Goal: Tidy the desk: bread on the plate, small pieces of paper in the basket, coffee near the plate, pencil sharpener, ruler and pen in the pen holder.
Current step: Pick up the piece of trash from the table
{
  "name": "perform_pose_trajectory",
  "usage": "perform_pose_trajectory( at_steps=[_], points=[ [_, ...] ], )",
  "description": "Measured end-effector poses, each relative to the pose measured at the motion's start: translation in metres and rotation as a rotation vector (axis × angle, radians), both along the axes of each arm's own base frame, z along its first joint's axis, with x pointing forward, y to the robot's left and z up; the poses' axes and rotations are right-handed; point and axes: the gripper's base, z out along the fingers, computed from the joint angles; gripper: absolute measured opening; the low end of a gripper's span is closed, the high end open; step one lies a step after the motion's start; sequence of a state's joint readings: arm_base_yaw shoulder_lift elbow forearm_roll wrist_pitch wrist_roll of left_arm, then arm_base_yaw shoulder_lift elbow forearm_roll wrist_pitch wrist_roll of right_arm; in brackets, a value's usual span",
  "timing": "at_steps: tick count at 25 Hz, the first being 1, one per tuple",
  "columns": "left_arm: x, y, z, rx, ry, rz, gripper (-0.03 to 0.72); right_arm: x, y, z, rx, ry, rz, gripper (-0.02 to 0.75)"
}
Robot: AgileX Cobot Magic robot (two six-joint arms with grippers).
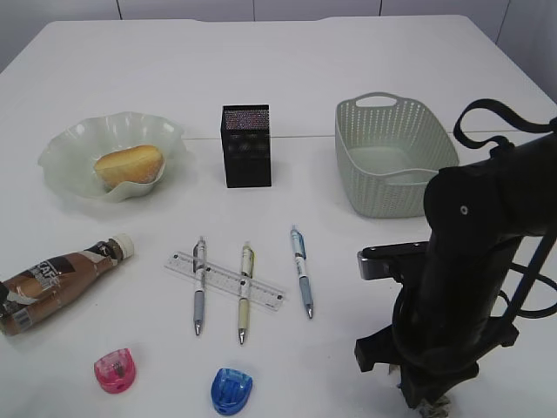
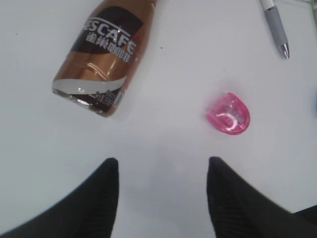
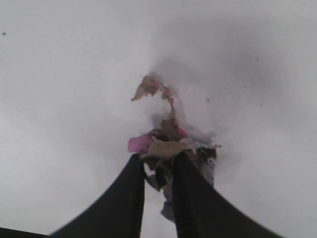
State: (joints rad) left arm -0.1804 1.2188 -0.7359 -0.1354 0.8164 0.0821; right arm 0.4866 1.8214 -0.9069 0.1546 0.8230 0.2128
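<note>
Down low, the right gripper pinched the small pieces of paper; the left gripper hung open, holding nothing.

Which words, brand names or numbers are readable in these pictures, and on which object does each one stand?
"ESCAFE", the first letter cut off by the label's edge: on the coffee bottle, white letters on the dark label.
"雀巢咖啡": just below it on the same label.
Small print on the white band near the bottle's base: too blurred to read.
Markings on the ruler: too small to read.
Print on the three pens: too small to read.
</note>
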Motion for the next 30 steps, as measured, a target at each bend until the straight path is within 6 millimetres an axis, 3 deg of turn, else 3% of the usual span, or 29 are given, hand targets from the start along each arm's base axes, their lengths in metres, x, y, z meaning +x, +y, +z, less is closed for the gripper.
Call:
perform_pose_trajectory(
  at_steps=[5, 12, 21, 27, 30],
  points=[
    [0.000, 0.000, 0.000, 0.000, -0.001, 0.000, 0.416, 0.000, 0.000, 0.000, -0.001, 0.001, 0.000, 0.068],
    [0.000, 0.000, 0.000, 0.000, -0.001, 0.000, 0.416, 0.000, 0.000, 0.006, 0.011, -0.020, 0.002, 0.050],
    [0.000, 0.000, 0.000, 0.000, -0.001, 0.000, 0.416, 0.007, 0.002, 0.057, 0.079, -0.189, 0.023, 0.049],
    [0.000, 0.000, 0.000, 0.000, -0.001, 0.000, 0.416, 0.044, 0.010, 0.110, 0.110, -0.388, 0.045, 0.049],
    [0.000, 0.000, 0.000, 0.000, -0.001, 0.000, 0.416, 0.069, 0.000, 0.141, 0.137, -0.498, -0.010, 0.049]
  ],
)
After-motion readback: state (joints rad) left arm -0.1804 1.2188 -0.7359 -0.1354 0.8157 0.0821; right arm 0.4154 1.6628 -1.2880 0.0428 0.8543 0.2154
